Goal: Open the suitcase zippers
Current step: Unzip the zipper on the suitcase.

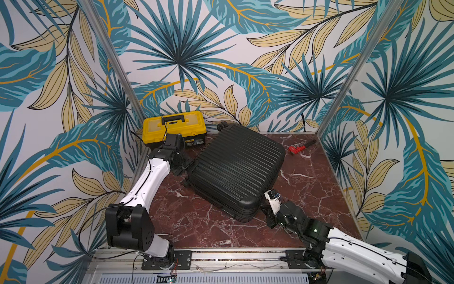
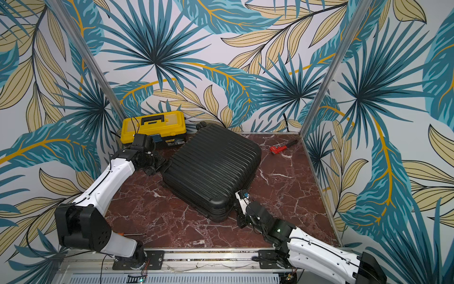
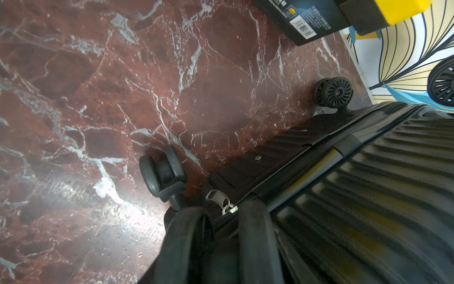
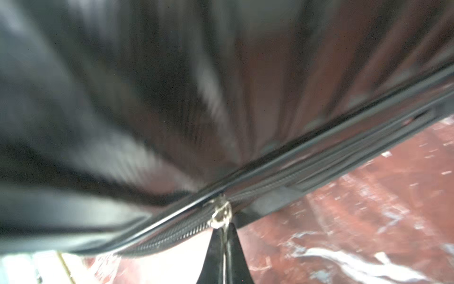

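The black ribbed suitcase lies flat and askew on the red marble table in both top views. My left gripper is at its left corner by the wheels. It is open, and its fingers straddle the zip seam just short of a silver zipper slider. My right gripper is at the near right corner, shut on the pull of a second silver zipper slider. The zipper teeth look parted beside that slider, though the view is blurred.
A yellow-lidded black toolbox stands at the back left, close behind my left wrist. A red hand tool lies at the back right. Two suitcase wheels stick out near my left gripper. A thin tool lies by the left arm's base.
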{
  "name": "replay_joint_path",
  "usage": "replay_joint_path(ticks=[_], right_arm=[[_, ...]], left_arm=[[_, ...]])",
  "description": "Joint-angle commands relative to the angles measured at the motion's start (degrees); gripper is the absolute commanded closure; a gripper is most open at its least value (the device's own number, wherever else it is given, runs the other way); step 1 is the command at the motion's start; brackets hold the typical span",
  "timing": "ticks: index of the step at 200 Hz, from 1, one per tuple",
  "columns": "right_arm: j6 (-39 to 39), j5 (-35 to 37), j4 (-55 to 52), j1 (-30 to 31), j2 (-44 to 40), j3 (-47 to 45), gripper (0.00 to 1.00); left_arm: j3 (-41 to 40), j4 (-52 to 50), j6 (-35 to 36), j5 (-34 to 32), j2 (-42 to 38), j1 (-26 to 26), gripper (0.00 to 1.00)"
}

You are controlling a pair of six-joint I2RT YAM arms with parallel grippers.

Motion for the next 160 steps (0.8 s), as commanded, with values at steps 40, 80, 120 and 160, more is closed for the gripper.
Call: replay_joint_path(ticks=[40, 80, 120, 160], right_arm=[[-3.16, -4.75, 15.52, -17.83, 9.51, 6.17, 1.00], [-6.13, -16.43, 17.97, -20.25, 17.52, 11.58, 1.00], [-4.03, -17.17, 18.91, -19.74, 13.87, 7.00, 1.00], [-1.80, -8.13, 18.54, -22.17, 13.35, 7.33, 1.00]], left_arm=[[2.00, -1.85, 12.26, -3.94, 3.13, -2.13, 0.52], [2.44, -1.91, 12.56, -4.33, 3.27, -2.38, 0.44], [2.49, -1.87, 13.91, -6.04, -1.37, -2.90, 0.34], [1.57, -1.72, 14.52, -5.50, 0.47, -3.77, 0.39]])
